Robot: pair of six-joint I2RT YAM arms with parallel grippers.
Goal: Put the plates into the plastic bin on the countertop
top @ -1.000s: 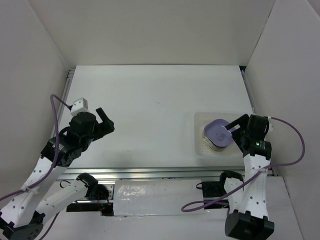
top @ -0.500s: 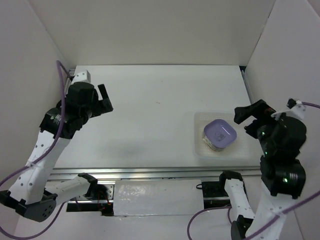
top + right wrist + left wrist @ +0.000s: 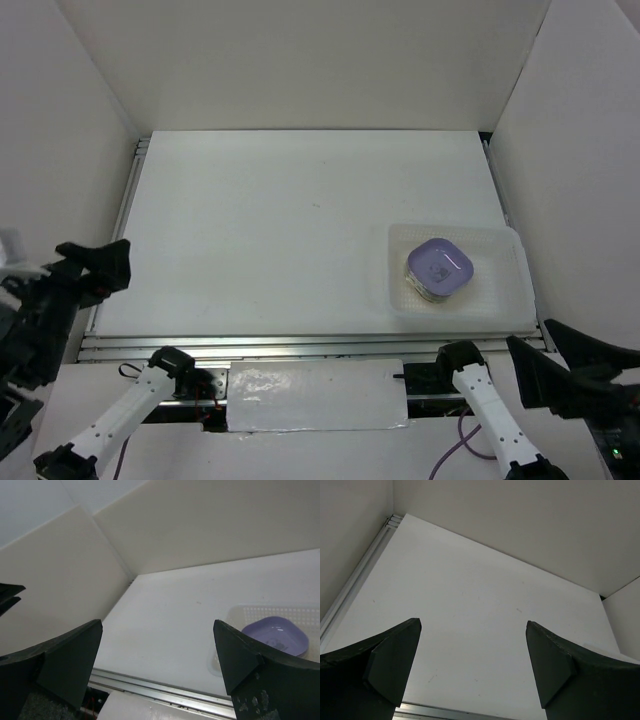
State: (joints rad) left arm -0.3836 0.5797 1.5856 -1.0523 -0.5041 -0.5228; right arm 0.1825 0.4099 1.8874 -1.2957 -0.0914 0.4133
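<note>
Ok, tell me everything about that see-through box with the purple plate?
The plastic bin is a shallow, milky see-through tray with rounded corners and a dotted bottom. It lies flat on the white countertop, near its front right corner. A stack of plates, purple on top, sits inside, left of middle. Nothing else touches it.

the top view is bright and evenly lit from above; the large matte white countertop (image 3: 300, 220) looks flat, with a faint grey shade along the translucent whitish plastic bin (image 3: 495, 292). both wrist views are dimmer and greyer. the black fingers (image 3: 390, 665) of the left gripper (image 3: 472, 625) and those of the right gripper (image 3: 157, 622) loom as soft-edged, underexposed silhouettes, with the surface behind them sharper.
</note>
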